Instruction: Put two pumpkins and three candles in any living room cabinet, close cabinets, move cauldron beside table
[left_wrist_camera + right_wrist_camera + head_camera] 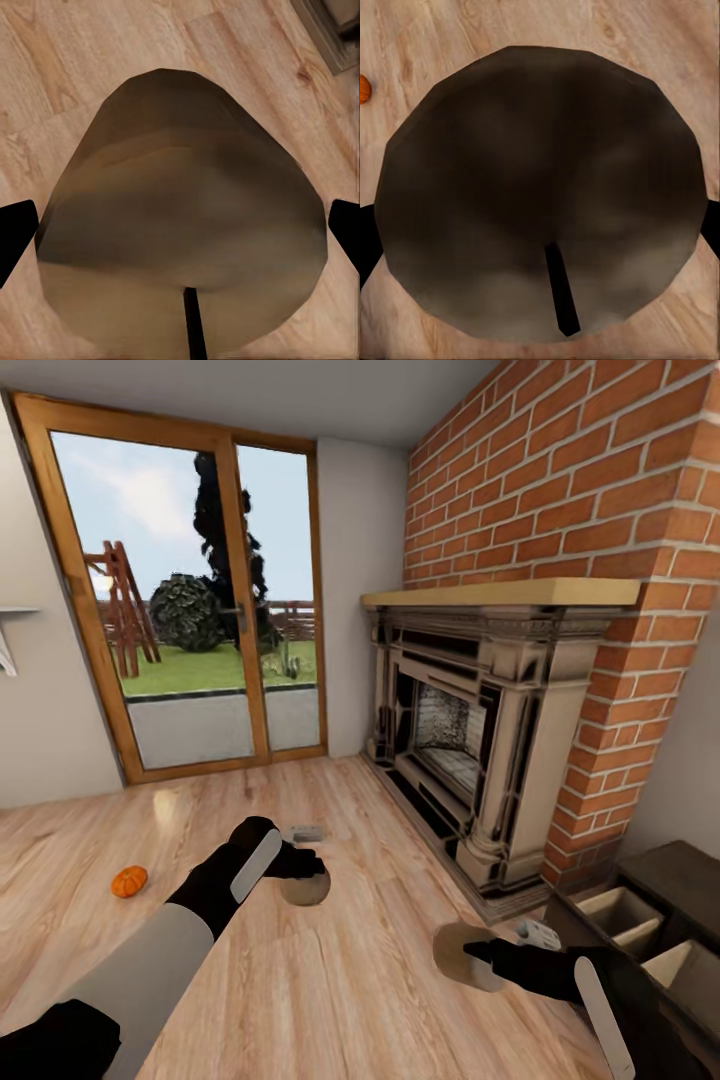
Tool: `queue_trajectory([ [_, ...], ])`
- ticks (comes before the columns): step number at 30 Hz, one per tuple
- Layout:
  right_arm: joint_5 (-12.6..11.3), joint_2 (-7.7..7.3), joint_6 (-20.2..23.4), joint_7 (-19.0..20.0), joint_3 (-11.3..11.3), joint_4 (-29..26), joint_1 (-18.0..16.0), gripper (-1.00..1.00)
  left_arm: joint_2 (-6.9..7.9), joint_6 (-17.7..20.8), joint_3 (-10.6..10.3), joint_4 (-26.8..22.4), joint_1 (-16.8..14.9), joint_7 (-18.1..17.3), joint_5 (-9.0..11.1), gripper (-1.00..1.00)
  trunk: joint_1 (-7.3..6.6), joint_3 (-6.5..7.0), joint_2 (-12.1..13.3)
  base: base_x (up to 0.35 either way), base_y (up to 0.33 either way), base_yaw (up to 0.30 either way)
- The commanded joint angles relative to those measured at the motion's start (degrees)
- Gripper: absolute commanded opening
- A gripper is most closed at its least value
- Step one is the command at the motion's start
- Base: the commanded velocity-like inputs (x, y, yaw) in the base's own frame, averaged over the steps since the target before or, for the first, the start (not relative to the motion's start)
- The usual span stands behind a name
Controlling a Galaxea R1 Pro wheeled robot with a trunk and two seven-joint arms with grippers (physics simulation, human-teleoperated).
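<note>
From the head view I see each arm carrying a candle: the left gripper has a stubby brownish-cream candle at its tip, hanging above the wood floor, and the right gripper has a second candle held out toward my left. One pumpkin lies on the floor well off to the left, near the glass door. At the lower right the dark cabinet stands with two drawers open, their pale insides showing — that is where I judge both loads should go. The fireplace sits between the door and the cabinet.

In the left wrist view the candle sits between the dark fingers, which close on its sides, a third finger facing the camera.

In the right wrist view the other candle is likewise gripped between the fingers, with the pumpkin small at the edge.

To do this well, I would turn the base right until a drawer is squarely under me, bring the right arm over the nearer open compartment, lower it inside before releasing — then the left.
</note>
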Motion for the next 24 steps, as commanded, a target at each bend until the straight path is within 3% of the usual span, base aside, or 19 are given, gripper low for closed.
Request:
queue_trajectory([
  [1,-0.1,0.01,0.3,0.5,-0.1,0.0,0.0,-1.00,0.03,0.1,-0.1,-0.1,0.0,0.7,0.5,-1.00,-0.25,0.12,0.4,-0.108,0.000,-0.284],
  [14,-0.2,0.01,0.3,0.5,-0.1,0.0,0.0,-1.00,0.03,0.2,-0.1,-0.1,0.0,0.7,0.5,-1.00,-3.10,2.46,5.6,-0.019,0.000,-0.273],
  [24,-0.2,0.01,0.3,0.4,-0.1,0.1,-0.1,-1.00,0.03,0.2,-0.1,-0.1,0.0,0.7,0.5,-1.00,-5.30,4.25,9.6,0.000,0.000,-0.040],
])
